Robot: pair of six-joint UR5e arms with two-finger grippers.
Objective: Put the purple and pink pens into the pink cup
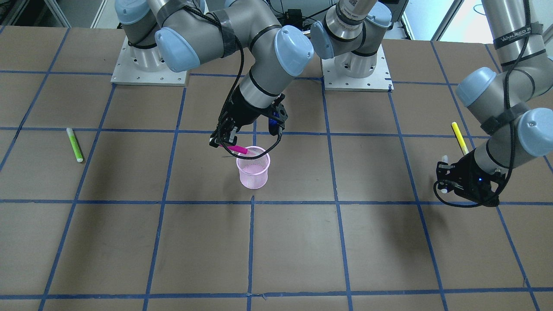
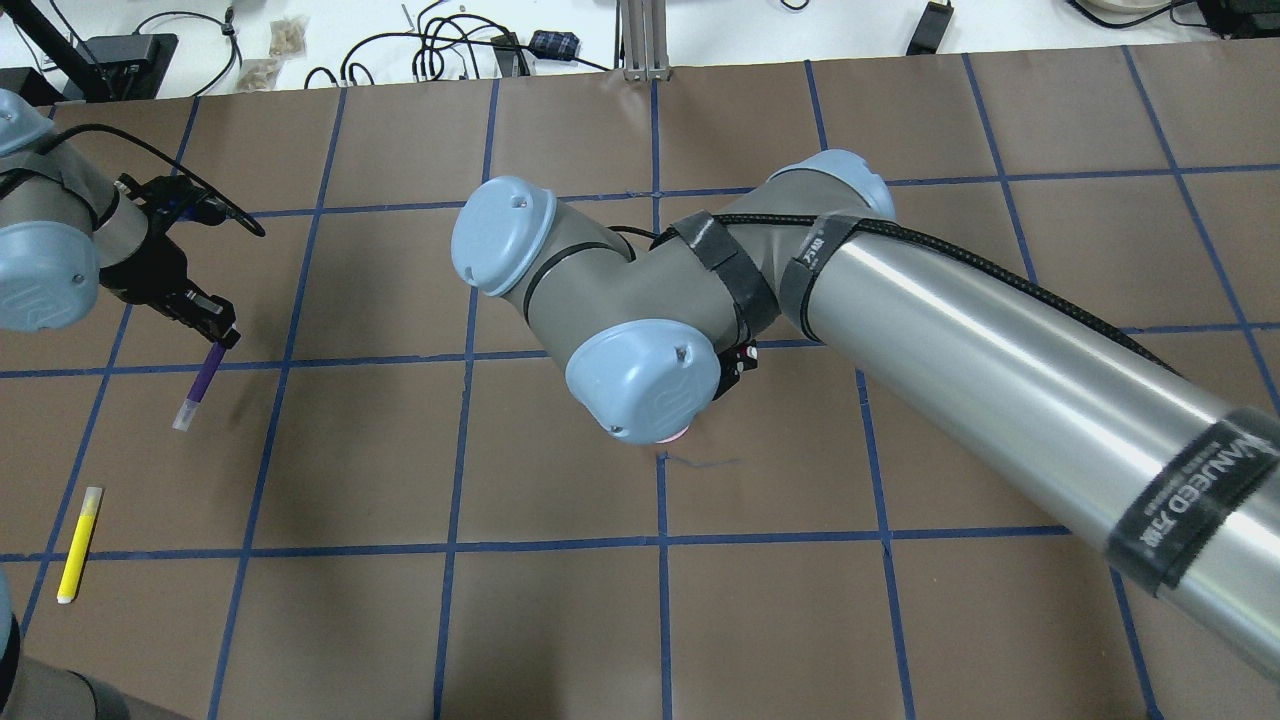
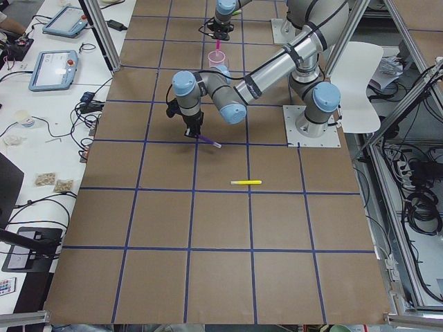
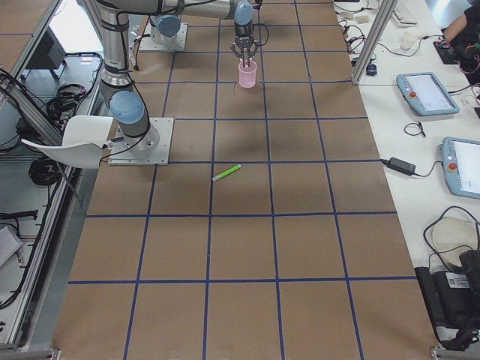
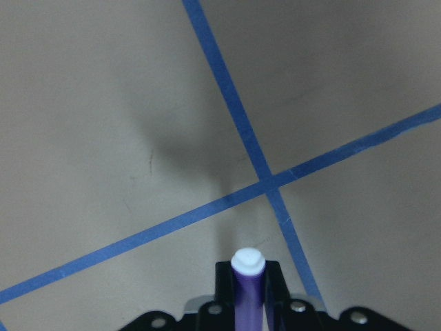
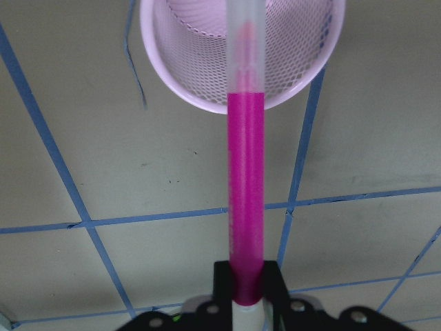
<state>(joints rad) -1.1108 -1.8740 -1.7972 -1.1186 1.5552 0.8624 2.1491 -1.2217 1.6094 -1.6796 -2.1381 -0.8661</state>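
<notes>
My right gripper [image 1: 224, 140] is shut on the pink pen [image 1: 236, 149] and holds it tilted, with its clear cap end over the mouth of the pink mesh cup [image 1: 253, 170]. In the right wrist view the pink pen [image 6: 246, 200] reaches over the cup's rim [image 6: 303, 76]. My left gripper [image 2: 215, 335] is shut on the purple pen [image 2: 203, 385] and holds it above the table, far from the cup. The purple pen's white end shows in the left wrist view [image 5: 248, 262]. In the overhead view my right arm hides the cup.
A yellow pen [image 1: 459, 137] lies on the table close to my left gripper. A green pen [image 1: 74, 144] lies at the table's far side, on my right. Blue tape lines grid the brown table [image 1: 302, 242]. The arm bases [image 1: 149, 65] stand at the back.
</notes>
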